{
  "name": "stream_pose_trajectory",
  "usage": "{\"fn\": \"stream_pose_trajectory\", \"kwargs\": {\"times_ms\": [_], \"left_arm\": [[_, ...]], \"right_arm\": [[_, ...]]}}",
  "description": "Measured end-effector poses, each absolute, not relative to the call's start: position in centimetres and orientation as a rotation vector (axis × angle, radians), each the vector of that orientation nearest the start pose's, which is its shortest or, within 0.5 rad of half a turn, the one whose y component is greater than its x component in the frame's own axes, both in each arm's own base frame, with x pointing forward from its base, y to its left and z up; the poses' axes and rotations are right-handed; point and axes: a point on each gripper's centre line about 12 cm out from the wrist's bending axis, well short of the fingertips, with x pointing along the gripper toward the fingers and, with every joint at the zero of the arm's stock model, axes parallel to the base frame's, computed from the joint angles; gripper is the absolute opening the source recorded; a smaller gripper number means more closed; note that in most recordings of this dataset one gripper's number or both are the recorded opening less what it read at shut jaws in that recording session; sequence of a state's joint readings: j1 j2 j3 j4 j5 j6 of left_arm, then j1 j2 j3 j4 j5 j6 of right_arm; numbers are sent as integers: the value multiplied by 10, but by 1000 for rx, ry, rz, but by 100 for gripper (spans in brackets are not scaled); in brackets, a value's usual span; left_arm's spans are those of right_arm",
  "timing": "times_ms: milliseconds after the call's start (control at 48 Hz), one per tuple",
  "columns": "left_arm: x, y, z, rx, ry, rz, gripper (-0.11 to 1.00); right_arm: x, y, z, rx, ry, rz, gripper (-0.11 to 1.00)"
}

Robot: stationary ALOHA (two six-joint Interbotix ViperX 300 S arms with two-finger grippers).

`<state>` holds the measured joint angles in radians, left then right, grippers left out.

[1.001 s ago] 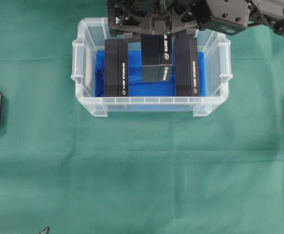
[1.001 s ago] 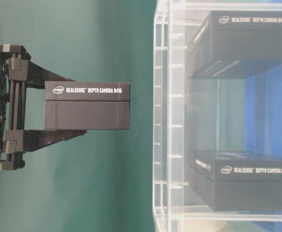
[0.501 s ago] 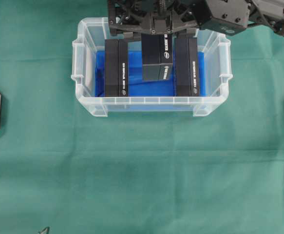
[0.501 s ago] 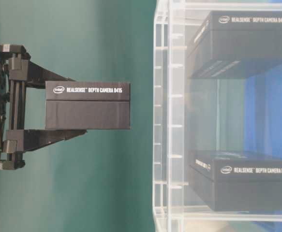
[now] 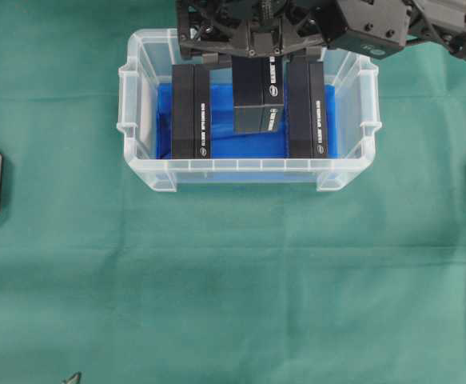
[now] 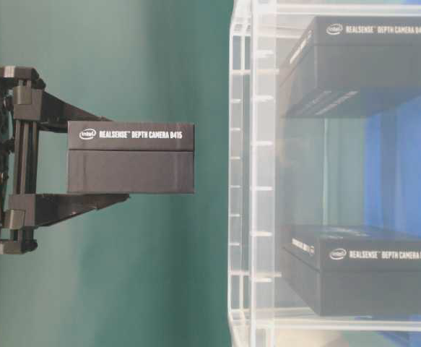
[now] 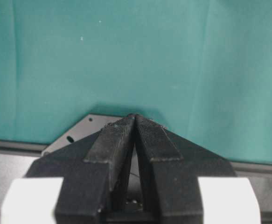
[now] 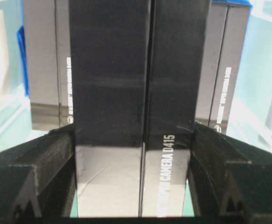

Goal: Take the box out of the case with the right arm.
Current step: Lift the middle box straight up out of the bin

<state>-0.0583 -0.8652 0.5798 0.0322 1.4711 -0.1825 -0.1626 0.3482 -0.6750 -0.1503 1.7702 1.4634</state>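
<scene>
Nothing moved, right hand [image 6: 116, 157] gripping box [image 6: 131, 157]

A: Case [image 5: 137, 128] finish?
B: Clear, glossy plastic, ribbed rim; bottom lining [image 5: 248, 142] is bright blue, shiny, creased like film.
A: Box [image 6: 131, 157] between the jaws of the right gripper [image 8: 132, 154]?
B: Black card, smooth, satin sheen with white print. The two boxes in the case [image 5: 190, 110] [image 5: 306, 109] look the same.
A: Gripper fingers [image 8: 31, 172]?
B: Matt black plastic, finely layered. Left gripper [image 7: 135, 122] likewise, ridged pads.
A: Table cloth [image 5: 233, 288]?
B: Green fabric, matt, faintly wrinkled.
</scene>
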Motion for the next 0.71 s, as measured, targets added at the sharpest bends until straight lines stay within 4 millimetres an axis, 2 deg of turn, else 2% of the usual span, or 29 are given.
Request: {"fn": "stream_pose_trajectory", "kwargs": {"times_ms": [709], "left_arm": [[143, -5, 342, -104, 1182, 83, 2]], "right_arm": [[446, -90, 369, 1195, 982, -1289, 65]]}}
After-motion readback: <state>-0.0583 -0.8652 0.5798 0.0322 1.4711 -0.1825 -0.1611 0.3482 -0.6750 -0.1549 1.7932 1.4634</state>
